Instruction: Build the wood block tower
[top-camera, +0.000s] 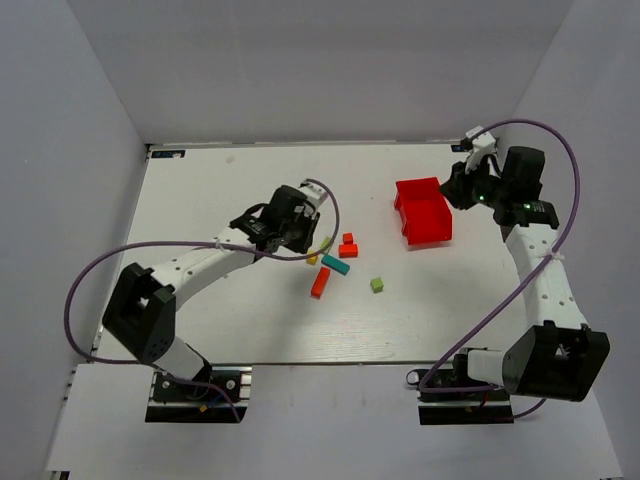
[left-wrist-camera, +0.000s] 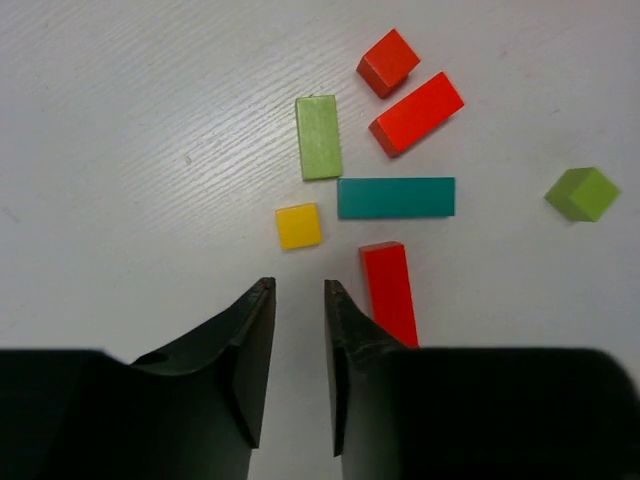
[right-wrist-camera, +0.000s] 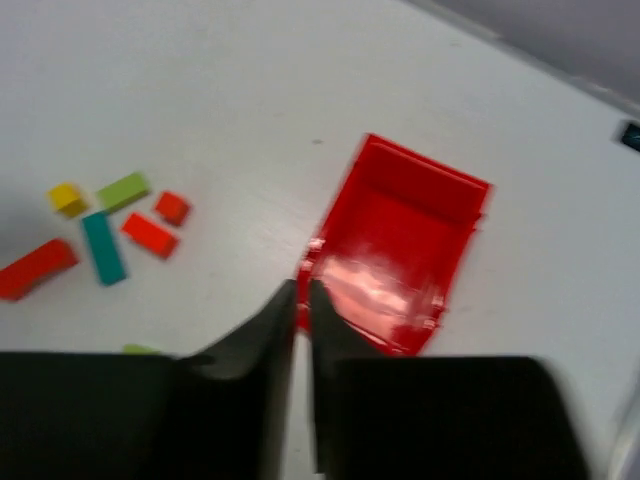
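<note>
The wooden blocks lie loose and flat on the white table, none stacked. In the left wrist view I see a yellow cube (left-wrist-camera: 298, 225), a light green bar (left-wrist-camera: 318, 137), a red cube (left-wrist-camera: 388, 62), an orange-red bar (left-wrist-camera: 416, 113), a teal bar (left-wrist-camera: 396, 197), a second orange-red bar (left-wrist-camera: 389, 292) and a green cube (left-wrist-camera: 582, 193). My left gripper (left-wrist-camera: 298, 288) is open by a narrow gap and empty, just short of the yellow cube. My right gripper (right-wrist-camera: 302, 288) is shut and empty above the far-right corner of the red bin (right-wrist-camera: 400, 245).
The red plastic bin (top-camera: 423, 210) stands right of the block cluster (top-camera: 335, 264), empty inside. The green cube (top-camera: 377, 285) lies apart, toward the front. White walls enclose the table on three sides.
</note>
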